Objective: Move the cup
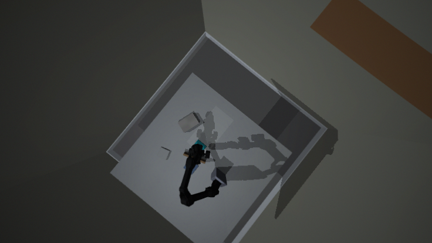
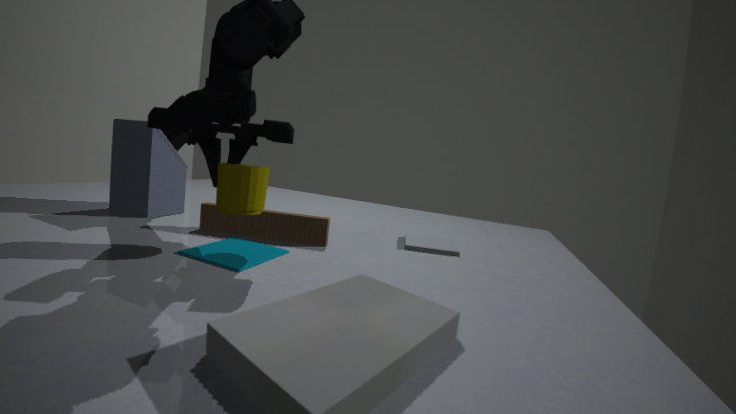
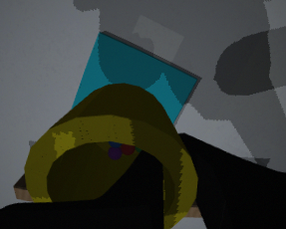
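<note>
The yellow cup [image 2: 242,191] [image 3: 122,102] hangs in the air, close to upright, above the level of the wooden bar's top. Several small marbles [image 3: 128,148] show inside it. My gripper [image 2: 225,172] [image 3: 167,141] is shut on the cup's wall, one finger inside and one outside. The teal pad [image 1: 201,144] [image 2: 238,253] [image 3: 140,67] lies flat and bare, beyond the cup in the wrist view; whether the cup is fully over it is unclear. A blue pad [image 1: 194,168] is partly hidden under the arm in the top view, where the cup is hidden.
A low wooden bar [image 1: 185,154] [image 2: 293,228] [image 3: 22,192] stands between the two pads. A pale grey slab [image 1: 189,122] [image 2: 336,333] lies beyond the teal pad. A small L-shaped piece [image 1: 166,148] [image 2: 432,250] lies off to the side. A lilac block [image 1: 219,176] [image 2: 130,170] stands at the arm's base.
</note>
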`<state>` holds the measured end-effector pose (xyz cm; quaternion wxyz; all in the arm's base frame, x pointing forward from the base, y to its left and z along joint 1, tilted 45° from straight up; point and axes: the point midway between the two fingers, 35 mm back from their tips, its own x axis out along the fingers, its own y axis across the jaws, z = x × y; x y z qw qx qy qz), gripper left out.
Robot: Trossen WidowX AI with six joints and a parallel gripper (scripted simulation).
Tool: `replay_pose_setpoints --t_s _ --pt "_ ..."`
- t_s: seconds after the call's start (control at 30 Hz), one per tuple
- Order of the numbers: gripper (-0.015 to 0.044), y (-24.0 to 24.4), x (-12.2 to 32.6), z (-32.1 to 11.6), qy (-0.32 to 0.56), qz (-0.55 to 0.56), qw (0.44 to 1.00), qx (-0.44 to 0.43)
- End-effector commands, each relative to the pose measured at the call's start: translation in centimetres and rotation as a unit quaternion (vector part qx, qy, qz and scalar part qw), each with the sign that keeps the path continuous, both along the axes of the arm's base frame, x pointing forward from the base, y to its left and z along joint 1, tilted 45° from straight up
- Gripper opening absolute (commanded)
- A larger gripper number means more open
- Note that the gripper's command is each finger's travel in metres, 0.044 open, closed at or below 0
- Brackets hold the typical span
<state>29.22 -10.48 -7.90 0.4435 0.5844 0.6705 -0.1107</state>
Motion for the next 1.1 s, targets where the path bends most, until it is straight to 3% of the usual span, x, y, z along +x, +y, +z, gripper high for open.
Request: replay_pose_setpoints --t_s 0.0,1.07 --pt "0.0000 0.7 -0.1 -0.7 0.005 -0.002 1.000 0.005" --pt "0.0000 3.6 0.3 -3.8 0.001 0.001 1.000 0.003"
